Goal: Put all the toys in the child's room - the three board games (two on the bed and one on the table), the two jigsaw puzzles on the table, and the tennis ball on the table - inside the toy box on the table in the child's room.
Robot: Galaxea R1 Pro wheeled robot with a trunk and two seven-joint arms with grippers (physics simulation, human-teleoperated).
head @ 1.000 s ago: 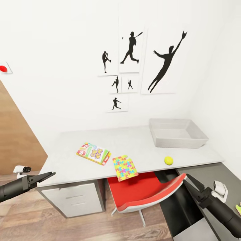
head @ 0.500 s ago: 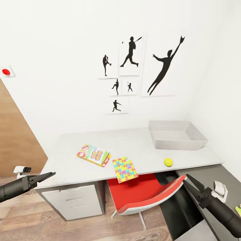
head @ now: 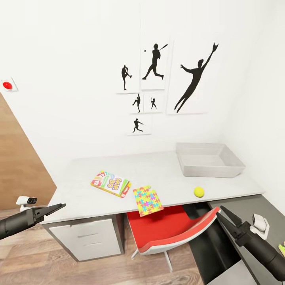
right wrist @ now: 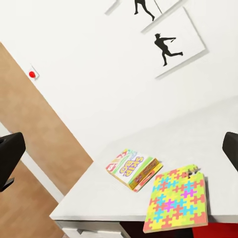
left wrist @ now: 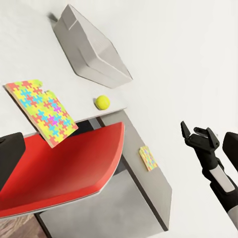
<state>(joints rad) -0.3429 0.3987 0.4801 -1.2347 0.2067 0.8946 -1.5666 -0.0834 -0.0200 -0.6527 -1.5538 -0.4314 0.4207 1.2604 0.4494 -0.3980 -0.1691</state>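
Observation:
The white "SKIP BO" board game (head: 111,183) lies on the table (head: 158,166), left of centre. A jigsaw puzzle (head: 147,200) overhangs the table's front edge beside it. The tennis ball (head: 199,192) rests near the front right. The empty grey toy box (head: 209,159) stands at the table's back right. My left gripper (head: 61,206) hovers open off the table's left front corner. My right gripper (head: 222,209) is open below the front right edge, clear of everything. A second jigsaw puzzle (left wrist: 148,158) lies on the lower dark-grey desk.
A red chair (head: 170,229) is tucked under the table between my arms. White drawers (head: 89,237) sit under the table's left end. The dark-grey desk (head: 253,206) adjoins at the right. A brown wooden door (head: 19,170) stands at the left.
The whole view shifted slightly a second ago as the camera moved. The toys, the toy box and both grippers hold the same places.

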